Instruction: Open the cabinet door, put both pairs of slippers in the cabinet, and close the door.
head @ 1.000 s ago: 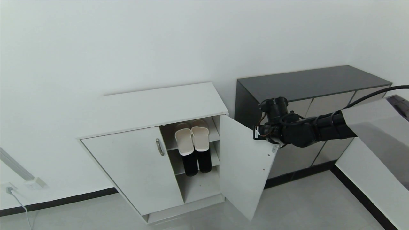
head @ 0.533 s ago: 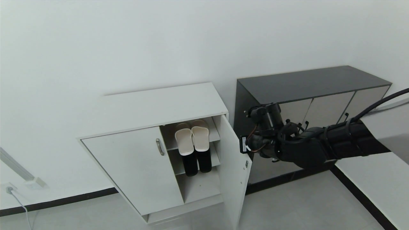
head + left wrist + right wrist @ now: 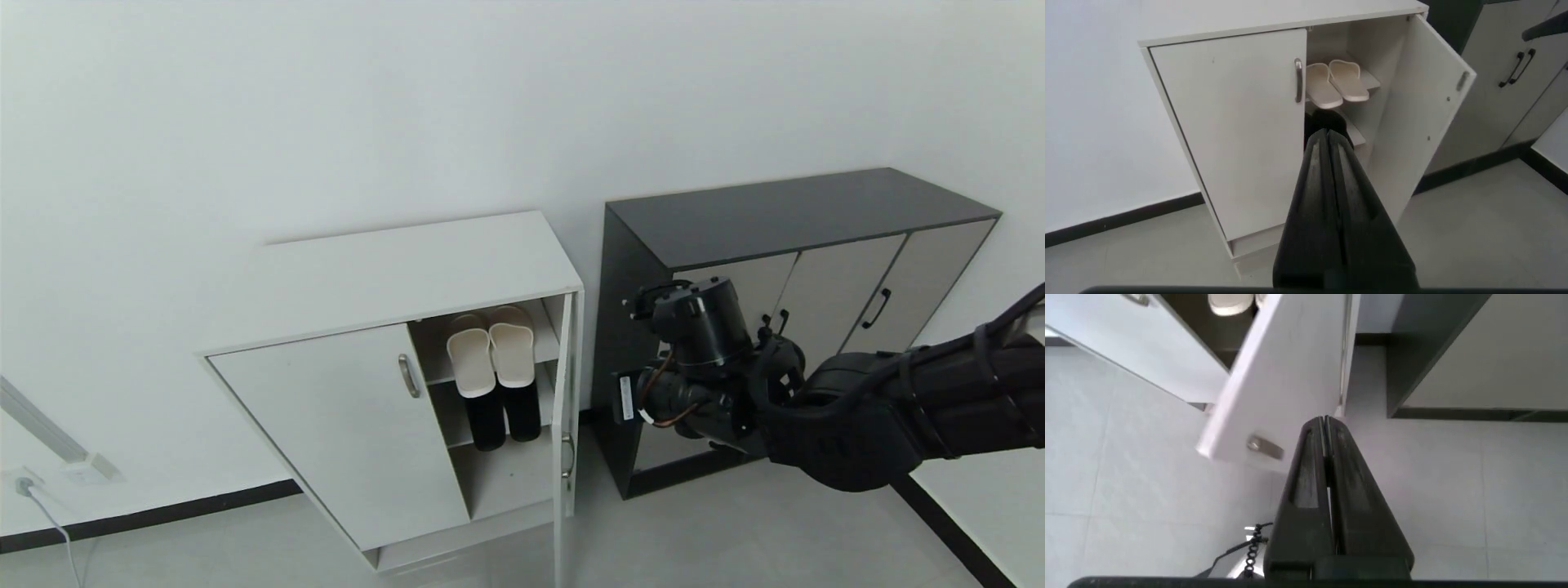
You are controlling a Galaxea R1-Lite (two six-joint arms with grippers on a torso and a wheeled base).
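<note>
We are seeing the white cabinet (image 3: 392, 269) with its right door (image 3: 563, 392) standing partly open, left door (image 3: 343, 425) shut. White slippers (image 3: 490, 355) are lying on the upper shelf, black slippers (image 3: 506, 420) on the shelf below. Right gripper (image 3: 1327, 423), fingers pressed together, is sitting by the open door's outer face near its handle (image 3: 1264, 445); whether it is touching, we cannot tell. Left gripper (image 3: 1328, 135), fingers together too, is pointing at the opening. A dark cabinet (image 3: 784, 212) is standing just beside, on the right.
</note>
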